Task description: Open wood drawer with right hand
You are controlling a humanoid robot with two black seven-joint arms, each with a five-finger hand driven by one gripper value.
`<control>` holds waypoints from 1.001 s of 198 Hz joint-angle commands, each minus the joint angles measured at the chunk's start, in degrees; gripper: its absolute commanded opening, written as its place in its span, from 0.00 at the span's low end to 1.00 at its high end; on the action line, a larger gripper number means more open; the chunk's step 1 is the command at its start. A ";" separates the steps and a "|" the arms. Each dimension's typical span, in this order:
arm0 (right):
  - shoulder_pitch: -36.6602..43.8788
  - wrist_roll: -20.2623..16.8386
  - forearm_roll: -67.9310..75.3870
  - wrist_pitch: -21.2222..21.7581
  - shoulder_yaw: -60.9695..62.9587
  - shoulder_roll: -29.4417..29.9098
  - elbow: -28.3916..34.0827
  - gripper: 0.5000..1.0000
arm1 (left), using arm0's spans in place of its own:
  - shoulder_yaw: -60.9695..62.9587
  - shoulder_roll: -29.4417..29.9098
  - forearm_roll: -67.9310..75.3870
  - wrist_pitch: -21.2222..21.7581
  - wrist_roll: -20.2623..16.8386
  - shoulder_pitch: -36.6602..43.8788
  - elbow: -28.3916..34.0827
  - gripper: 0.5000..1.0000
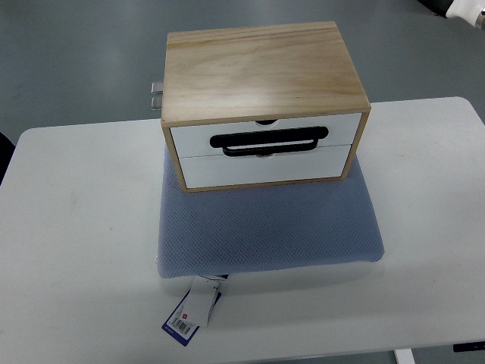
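Note:
A small wooden drawer box (261, 72) with two white drawer fronts stands on a blue-grey cushion (269, 224) on the white table (76, 250). The upper drawer (265, 130) and the lower drawer (265, 167) both look shut. A black loop handle (269, 142) hangs across the seam between them. No robot hand shows in the top view.
A white and blue tag (191, 311) hangs from the cushion's front edge. A clear clip (156, 94) sticks out behind the box on the left. Grey floor lies beyond the table. A white object (464, 9) shows at the top right corner.

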 commanded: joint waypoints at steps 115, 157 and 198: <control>55.06 -19.99 2.90 -0.10 -55.77 10.50 27.23 0.88 | 0.08 0.01 0.31 -0.45 0.01 -1.75 -0.01 1.00; 51.11 -23.51 6.24 -1.60 -59.11 13.58 27.50 0.87 | 0.08 0.01 0.22 -0.45 0.01 -1.66 0.26 1.00; 47.60 -24.92 10.55 -3.79 -60.34 13.40 28.82 0.87 | 0.08 0.01 0.22 -0.45 0.01 -1.66 0.26 1.00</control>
